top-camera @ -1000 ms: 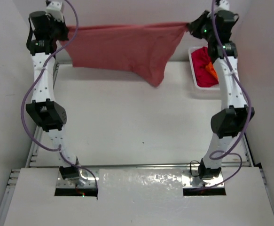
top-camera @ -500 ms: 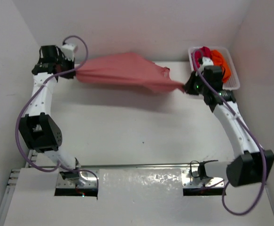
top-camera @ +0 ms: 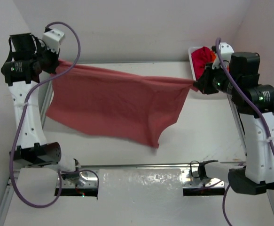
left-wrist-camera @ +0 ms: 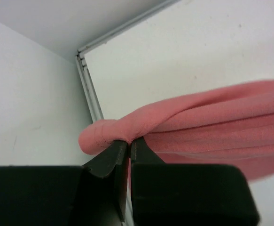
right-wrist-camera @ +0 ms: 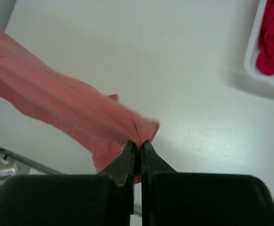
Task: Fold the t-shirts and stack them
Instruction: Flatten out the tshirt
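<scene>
The salmon-pink t-shirt (top-camera: 118, 101) is stretched across the table between both arms, its lower part hanging to a point near the front middle. My left gripper (top-camera: 57, 63) is shut on its left corner (left-wrist-camera: 104, 134) at the back left. My right gripper (top-camera: 196, 84) is shut on its right corner (right-wrist-camera: 141, 129) at the right. The crimson t-shirt (top-camera: 203, 57) and a bit of the orange t-shirt (top-camera: 212, 56) lie bunched in the white basket (top-camera: 191, 56); the crimson one also shows in the right wrist view (right-wrist-camera: 273, 37).
The white basket (right-wrist-camera: 263, 80) stands at the back right corner against the wall. A metal rail (left-wrist-camera: 92, 101) runs along the table's left edge. Walls close in left, back and right. The arm bases (top-camera: 75, 176) sit at the near edge.
Both arms have pulled back toward the near side and apart. The pink t-shirt has spread wider and lower, and hangs closer to the table's front.
</scene>
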Motion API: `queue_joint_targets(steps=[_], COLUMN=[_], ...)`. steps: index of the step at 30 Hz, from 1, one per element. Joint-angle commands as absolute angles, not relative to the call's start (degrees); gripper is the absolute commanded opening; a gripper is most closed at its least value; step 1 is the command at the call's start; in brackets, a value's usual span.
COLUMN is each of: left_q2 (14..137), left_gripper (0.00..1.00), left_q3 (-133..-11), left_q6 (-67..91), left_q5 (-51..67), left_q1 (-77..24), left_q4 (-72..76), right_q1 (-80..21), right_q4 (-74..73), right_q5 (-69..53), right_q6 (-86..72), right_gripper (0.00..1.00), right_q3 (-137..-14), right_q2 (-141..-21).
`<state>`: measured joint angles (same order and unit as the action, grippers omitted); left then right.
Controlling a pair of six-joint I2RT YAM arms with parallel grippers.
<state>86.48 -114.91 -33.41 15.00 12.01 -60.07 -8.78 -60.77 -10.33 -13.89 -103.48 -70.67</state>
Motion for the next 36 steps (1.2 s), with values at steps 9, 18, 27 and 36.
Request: queue_joint_targets(steps=[9,18,27,36], left_q2=[105.1,111.63,109.26,97.75], left_gripper=[0.0,0.0,0.0,0.0], left_q3=[-129.09,-138.52,-142.06,-109.55], left_q6=[-23.59,-1.78,-2.27,-20.09], left_q5=[18.71,13.81,21.87,29.81], left_q1=[13.36,13.36,13.01,13.09], left_q4=[-59.16,-18.33,-6.58,-29.07], right_q1=[-7.91,-0.09,1.67,1.32], right_q4=[-57.07,-4.18,4.49,1.51], right_q5=[-11.87,-4.59,1.95,-6.59], right_q6=[-12.91,-39.01,-26.11,-23.03], right_gripper=[0.0,0.0,0.0,0.0], right_q3=[-123.19,-137.9,-129.13,-76.48], right_q2=[-95.84,-112.77,-102.05,-77.13])
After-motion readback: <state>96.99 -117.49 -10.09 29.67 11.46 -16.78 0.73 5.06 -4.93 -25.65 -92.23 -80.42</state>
